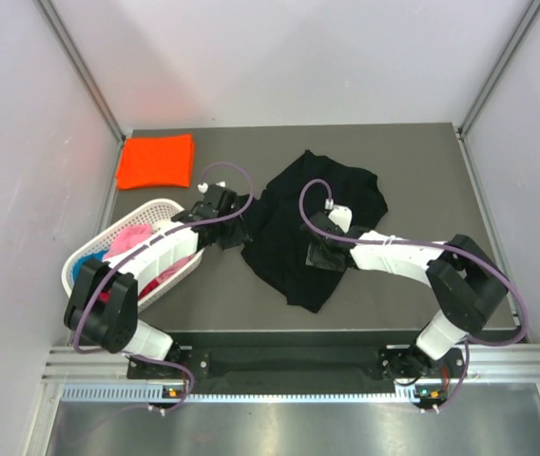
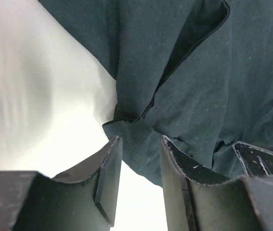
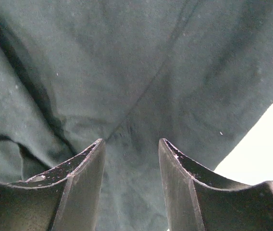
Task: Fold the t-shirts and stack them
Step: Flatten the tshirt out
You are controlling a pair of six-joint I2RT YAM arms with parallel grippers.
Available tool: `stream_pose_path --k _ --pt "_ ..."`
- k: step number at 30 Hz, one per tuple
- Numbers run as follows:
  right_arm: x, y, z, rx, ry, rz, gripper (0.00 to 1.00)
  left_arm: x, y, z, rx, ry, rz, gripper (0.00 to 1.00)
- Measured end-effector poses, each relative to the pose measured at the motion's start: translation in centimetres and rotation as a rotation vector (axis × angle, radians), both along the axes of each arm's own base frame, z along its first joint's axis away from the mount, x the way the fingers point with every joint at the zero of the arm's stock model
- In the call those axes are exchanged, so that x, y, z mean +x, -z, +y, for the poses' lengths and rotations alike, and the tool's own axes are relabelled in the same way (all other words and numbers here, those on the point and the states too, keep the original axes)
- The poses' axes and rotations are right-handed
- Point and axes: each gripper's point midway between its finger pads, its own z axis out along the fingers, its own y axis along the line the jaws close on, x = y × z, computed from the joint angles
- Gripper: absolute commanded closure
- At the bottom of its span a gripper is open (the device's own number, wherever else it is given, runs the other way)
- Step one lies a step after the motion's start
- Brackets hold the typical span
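A black t-shirt lies crumpled and spread at the middle of the table. My left gripper is at the shirt's left edge. In the left wrist view the left gripper is open, with a hemmed corner of the black shirt lying between its tips. My right gripper is low over the shirt's middle. In the right wrist view the right gripper is open, with the black cloth just under it. A folded orange t-shirt lies at the back left.
A white lattice basket stands at the left edge, holding a pink shirt, a blue shirt and a magenta shirt. The dark table shows to the right of the black shirt. Pale walls enclose the table.
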Motion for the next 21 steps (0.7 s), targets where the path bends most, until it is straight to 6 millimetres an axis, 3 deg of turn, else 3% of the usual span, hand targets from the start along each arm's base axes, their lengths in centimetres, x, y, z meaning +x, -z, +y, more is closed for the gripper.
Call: stream_pose_path --k 9,16,17,18,19,21 --pt "1.1 0.4 1.1 0.018 -0.024 -0.034 0.53 -0.1 0.4 0.0 0.011 0.023 0.006 0.59" --pt "2.0 1.2 2.5 -0.037 -0.057 -0.033 0.51 -0.4 4.0 -0.2 0.054 0.051 0.104 0.61" --pt "2.1 1.3 2.5 -0.048 -0.056 -0.033 0.53 -0.4 4.4 -0.2 0.059 0.053 0.116 0.64" --pt "2.2 1.3 2.5 -0.060 -0.056 -0.036 0.60 -0.4 4.9 -0.2 0.065 0.054 0.127 0.79" --pt "2.2 1.4 2.3 -0.073 -0.054 -0.039 0.76 -0.4 5.3 -0.2 0.069 0.055 0.139 0.87" --pt "2.3 1.4 1.6 -0.108 -0.042 -0.048 0.88 -0.4 5.8 -0.3 0.074 0.059 0.150 0.98"
